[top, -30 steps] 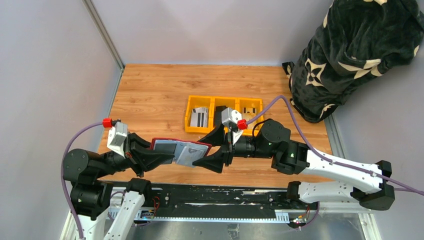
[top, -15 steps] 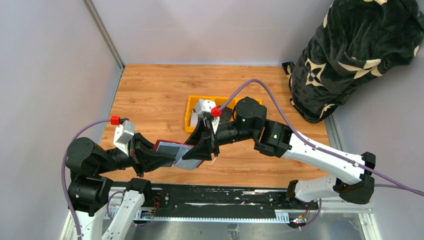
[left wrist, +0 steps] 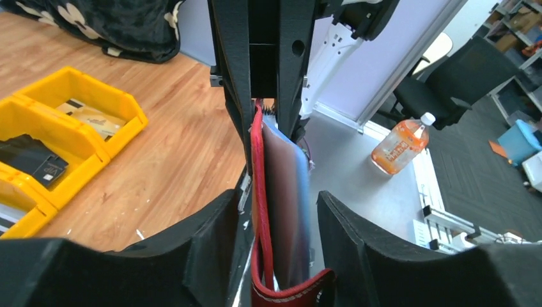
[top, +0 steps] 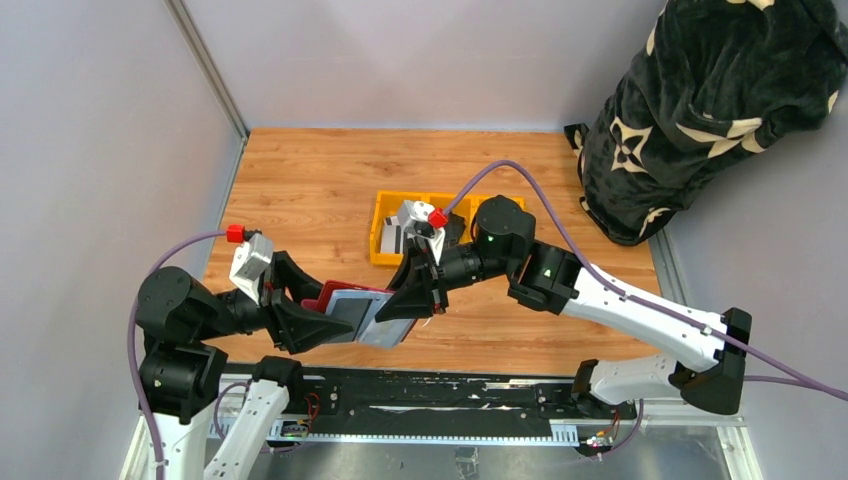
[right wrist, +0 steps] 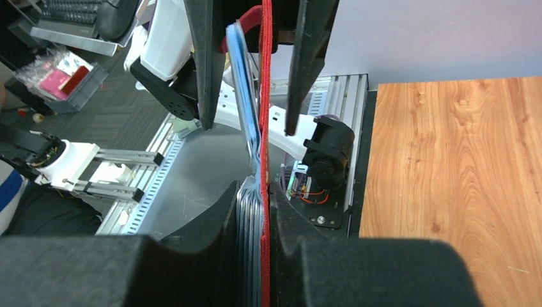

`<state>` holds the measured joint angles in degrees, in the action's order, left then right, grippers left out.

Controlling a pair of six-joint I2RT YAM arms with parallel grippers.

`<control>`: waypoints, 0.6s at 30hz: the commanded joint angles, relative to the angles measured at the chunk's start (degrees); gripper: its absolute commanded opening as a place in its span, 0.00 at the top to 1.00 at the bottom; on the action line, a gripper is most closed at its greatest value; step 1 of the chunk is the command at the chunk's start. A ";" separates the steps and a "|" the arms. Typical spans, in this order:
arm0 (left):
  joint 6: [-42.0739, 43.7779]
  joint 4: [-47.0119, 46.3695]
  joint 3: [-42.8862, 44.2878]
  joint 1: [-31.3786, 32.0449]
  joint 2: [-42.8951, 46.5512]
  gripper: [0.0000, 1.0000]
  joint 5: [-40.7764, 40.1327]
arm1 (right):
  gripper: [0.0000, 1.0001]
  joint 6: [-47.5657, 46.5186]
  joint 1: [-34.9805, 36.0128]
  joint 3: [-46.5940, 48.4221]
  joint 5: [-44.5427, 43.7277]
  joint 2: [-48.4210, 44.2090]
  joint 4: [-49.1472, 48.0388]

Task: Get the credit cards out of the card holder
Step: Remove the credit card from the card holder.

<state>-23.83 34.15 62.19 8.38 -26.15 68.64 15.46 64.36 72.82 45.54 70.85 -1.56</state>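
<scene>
The dark red card holder point(top: 358, 314) hangs above the table's near edge, its pale blue-grey sleeves facing up. My right gripper point(top: 410, 298) is shut on its right end. In the right wrist view the fingers point(right wrist: 254, 195) pinch the red cover point(right wrist: 263, 96) together with a stack of sleeve edges. My left gripper point(top: 308, 310) is around the holder's left end. In the left wrist view point(left wrist: 281, 198) its jaws stand a little apart from the holder point(left wrist: 287, 185) on both sides. A white, black-striped credit card point(top: 397, 238) and a tan one point(left wrist: 89, 118) lie in the yellow bin. I cannot tell whether any cards are in the sleeves.
The yellow three-part bin point(top: 377, 240) stands mid-table behind my right gripper, with a black item point(left wrist: 32, 163) in its middle part. A dark patterned blanket bundle point(top: 720, 100) stands at the back right. The black rail point(top: 440, 395) runs along the near edge.
My right gripper closed on the holder's right end. My left arm barely moved and its jaws spread about halfway. The holder now tilts more.
</scene>
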 commanded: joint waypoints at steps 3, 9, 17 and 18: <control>-9.79 -9.21 -1.85 -0.12 -0.15 0.57 2.70 | 1.00 6.64 -1.38 -5.74 2.83 -3.97 -13.93; -10.92 -10.16 -1.60 -0.12 -0.42 0.77 2.02 | 1.00 9.84 -1.43 -8.09 4.16 -4.17 -19.79; -12.89 -10.97 -1.56 -0.12 -0.41 1.00 -2.09 | 0.59 9.59 -2.41 -10.40 1.12 -5.74 -21.78; -12.74 -10.31 -1.23 -0.12 -0.66 1.00 -3.71 | 0.54 9.26 -3.06 -10.57 -0.27 -6.76 -20.92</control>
<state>-35.22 24.51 60.69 8.38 -26.20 69.38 24.77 63.20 63.40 48.21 67.94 -19.09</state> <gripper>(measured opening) 0.054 0.372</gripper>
